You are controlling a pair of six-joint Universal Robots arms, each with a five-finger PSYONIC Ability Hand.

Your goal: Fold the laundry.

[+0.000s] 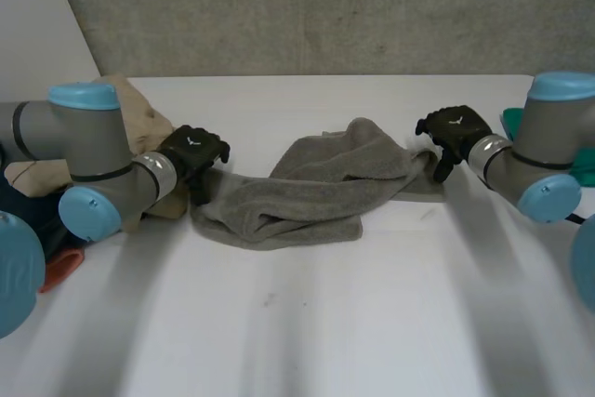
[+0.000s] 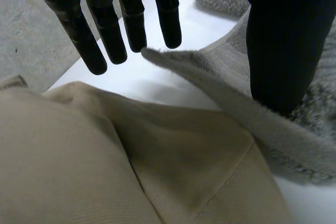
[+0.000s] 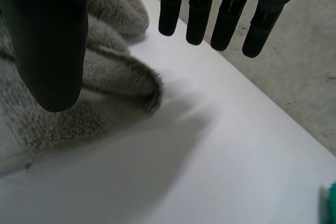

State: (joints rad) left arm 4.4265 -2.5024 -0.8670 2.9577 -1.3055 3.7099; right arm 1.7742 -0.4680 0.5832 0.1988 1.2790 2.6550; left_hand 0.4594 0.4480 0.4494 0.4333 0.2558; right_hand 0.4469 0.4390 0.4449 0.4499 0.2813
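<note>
grey towel beside beige garment

I can read no text, number or brand from here. A small white mark sits on the back of the left robot hand, another on the right robot hand; both are too small for me to make out.

Your white table spans the foreground, rough grey concrete wall right behind its far edge, plain white panel beyond its far left corner, soft even light.
</note>
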